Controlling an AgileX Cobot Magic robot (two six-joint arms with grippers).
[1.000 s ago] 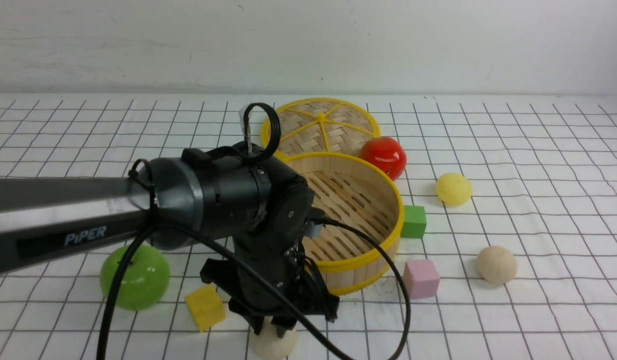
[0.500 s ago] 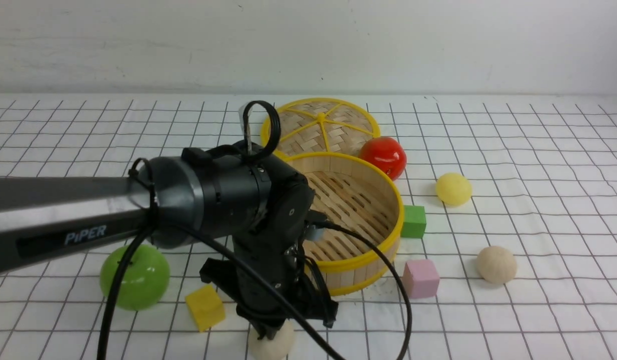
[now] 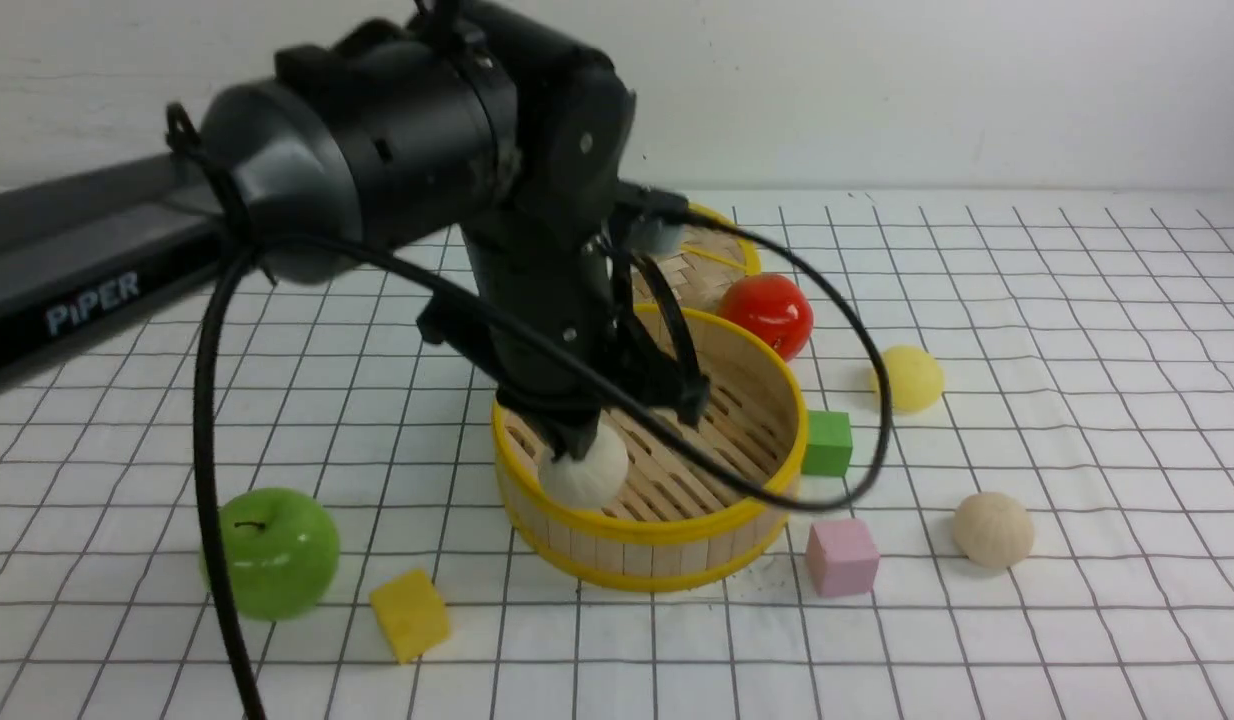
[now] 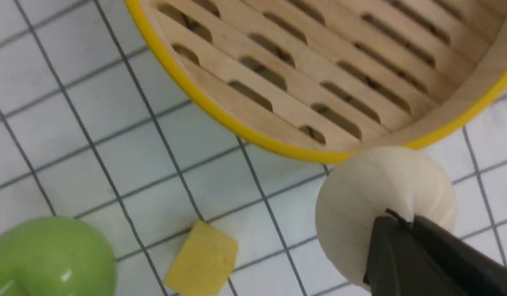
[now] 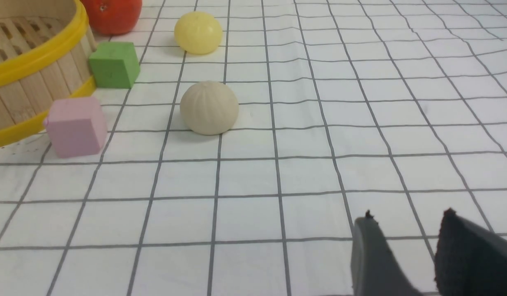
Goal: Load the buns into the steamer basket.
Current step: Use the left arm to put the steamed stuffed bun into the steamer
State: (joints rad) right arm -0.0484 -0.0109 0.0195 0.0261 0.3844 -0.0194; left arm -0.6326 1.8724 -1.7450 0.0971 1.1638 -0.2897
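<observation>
Left end effector (image 3: 577, 452) is pinching a matte, ribbed cream bun (image 3: 589, 474) just over the slatted, yellow-rimmed wooden steamer basket (image 3: 667, 552), at its near rim. Right end effector (image 5: 405, 232) is hanging part-open, empty.

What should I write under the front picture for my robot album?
Left end effector holds a cream bun above the steamer basket's rim; a yellow bun and a beige bun wait outside.
</observation>
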